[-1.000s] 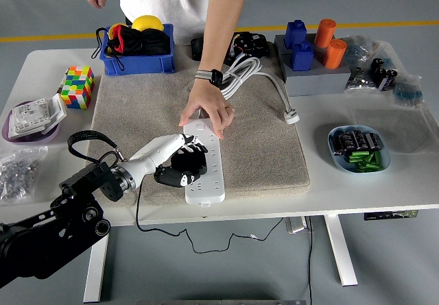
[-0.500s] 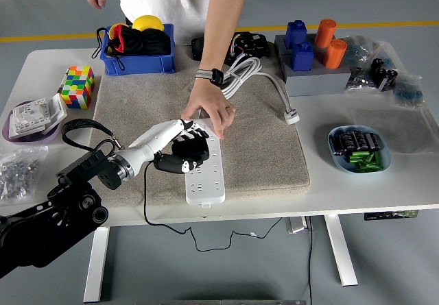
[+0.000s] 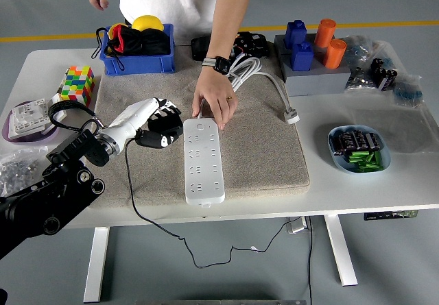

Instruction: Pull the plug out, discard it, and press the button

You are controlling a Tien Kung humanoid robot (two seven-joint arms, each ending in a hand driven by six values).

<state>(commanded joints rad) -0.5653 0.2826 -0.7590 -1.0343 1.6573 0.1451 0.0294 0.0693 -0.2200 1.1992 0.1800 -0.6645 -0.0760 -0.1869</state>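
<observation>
Objects of the task are few: one white power strip [image 3: 203, 160] lies lengthwise on the beige mat [image 3: 260, 147] in the middle of the desk [image 3: 405, 175], and one robot hand, the left hand [image 3: 156, 128], is beside it on the left. The strip is long and flat, with rows of small sockets on its top face. Its far end is under the person's hand [image 3: 214, 102], which presses down on it with the fingertips; this arm wears a dark watch at the wrist. The person's second hand shows only at the top left corner. The left hand has white and black fingers [image 3: 164, 138], and they are curled around something dark; I cannot tell surely if this is the plug, because the fingers cover it. A thin black cable [image 3: 159, 224] hangs from this place down under the desk edge.

Around the mat I count one blue bin [image 3: 137, 57] with dark and yellow things, one colour cube [image 3: 77, 86], one purple dish [image 3: 27, 121] partly cut by the robot arm, two blue blocks [image 3: 299, 44] and two orange cylinders [image 3: 329, 43] on a grey base, one blue bowl [image 3: 359, 149] with green and black small parts, and one grey cable [image 3: 269, 83] with a white plug end. The bags at the right and left edges are too small to make out.
</observation>
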